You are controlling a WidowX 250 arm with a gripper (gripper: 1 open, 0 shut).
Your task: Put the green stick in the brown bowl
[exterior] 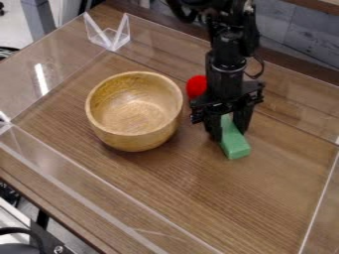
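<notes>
While the hand (225,119) points straight down with its fingers spread astride the far end of the green stick (235,140), whose length runs near-to-far on the tabletop (172,193), the brown bowl (134,109) lies just left.

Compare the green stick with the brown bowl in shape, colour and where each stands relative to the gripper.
The green stick is a flat, straight-edged block; the brown bowl is round and hollow. The stick is bright green and plain; the bowl is light wood with grain. The stick is far smaller than the bowl. The stick lies under the gripper, its far end between the fingers; the bowl stands apart, left of it. Both rest on the wooden table.
</notes>
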